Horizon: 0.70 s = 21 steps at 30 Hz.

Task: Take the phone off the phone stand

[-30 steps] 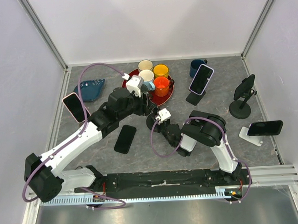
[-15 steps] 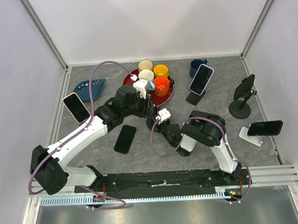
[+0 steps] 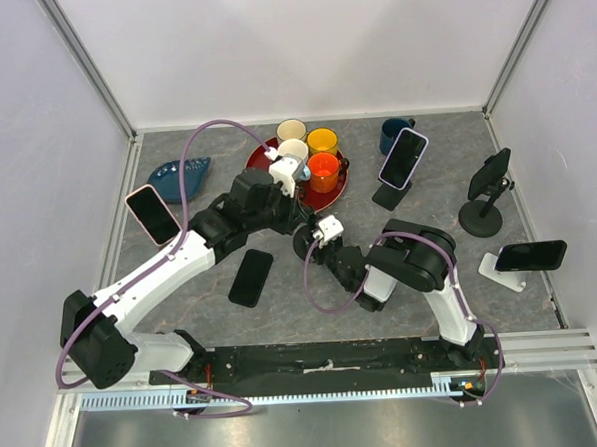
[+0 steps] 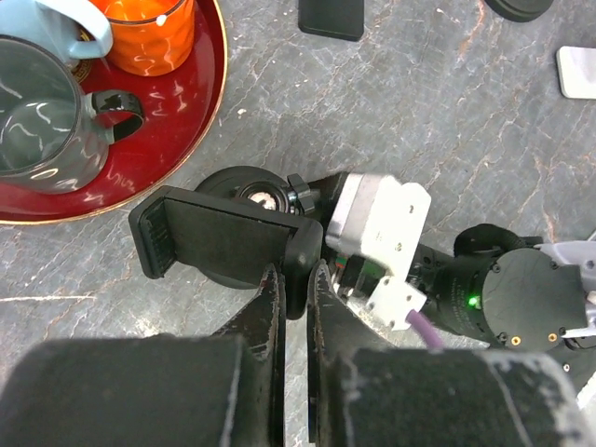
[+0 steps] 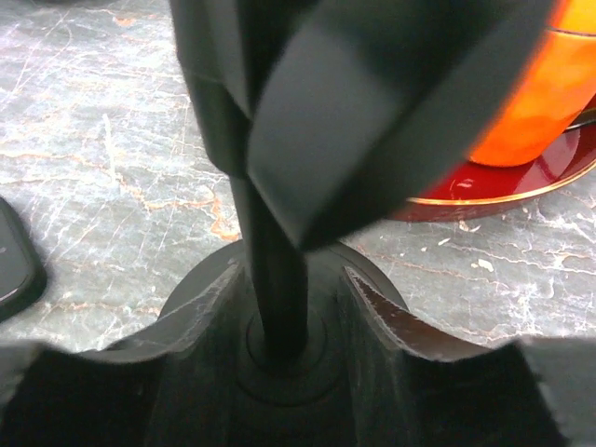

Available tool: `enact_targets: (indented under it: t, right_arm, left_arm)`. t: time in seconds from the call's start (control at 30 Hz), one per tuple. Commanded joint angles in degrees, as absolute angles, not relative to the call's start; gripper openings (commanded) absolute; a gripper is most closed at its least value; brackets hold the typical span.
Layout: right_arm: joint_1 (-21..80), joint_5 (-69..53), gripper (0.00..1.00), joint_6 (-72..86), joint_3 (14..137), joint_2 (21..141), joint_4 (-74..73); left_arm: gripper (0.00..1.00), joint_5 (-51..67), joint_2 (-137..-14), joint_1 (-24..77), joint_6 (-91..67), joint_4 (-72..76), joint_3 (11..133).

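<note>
Both arms crowd the middle phone stand (image 3: 302,246). The left gripper (image 4: 295,277) is pinched fully closed, tips at the lower edge of the stand's black cradle (image 4: 223,237), though I can't tell whether it nips that edge. The right gripper (image 5: 284,279) sits low at the base, fingers (image 5: 200,326) parted either side of the post and clear of it. Five phones on the table: a black phone (image 3: 251,278) lying flat just left of that stand, a pink-cased phone (image 3: 153,213) far left, and three more perched on stands at the right, a purple-cased phone (image 3: 405,156), a dark phone (image 3: 494,171) and a sideways phone (image 3: 531,255). That's four stands in all. On the red tray (image 4: 140,121), four mugs show plainly from above, and one dark blue mug (image 3: 394,133) stands off it.
</note>
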<state>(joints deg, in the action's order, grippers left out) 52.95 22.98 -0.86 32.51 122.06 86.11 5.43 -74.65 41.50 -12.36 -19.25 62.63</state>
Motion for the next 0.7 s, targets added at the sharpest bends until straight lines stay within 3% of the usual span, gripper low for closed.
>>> enact_targets:
  t: [0.0,0.17,0.2,0.37,0.67]
  right_arm:
    - [53.17,17.59,0.66,-0.88,28.13,120.95,100.63]
    - [53.17,15.12,0.88,1.84,23.39,113.13,100.55]
    - [53.26,14.94,0.98,2.19,22.60,111.90,100.29]
    - [53.17,17.49,0.98,1.93,17.23,100.13,94.67]
    - [53.17,30.13,0.98,4.40,13.45,74.55,64.30]
  left_arm:
    - [0.02,-2.52,-71.28,41.40,-9.23,-19.06,65.04]
    - [0.02,-9.66,-69.18,41.22,-8.70,-21.00,66.09]
    - [0.02,-12.37,-69.00,41.05,-8.70,-21.70,66.35]
    - [0.02,-20.55,-67.94,40.17,-7.13,-23.03,67.67]
    - [0.02,-24.70,-67.59,31.21,-4.48,-17.33,67.50]
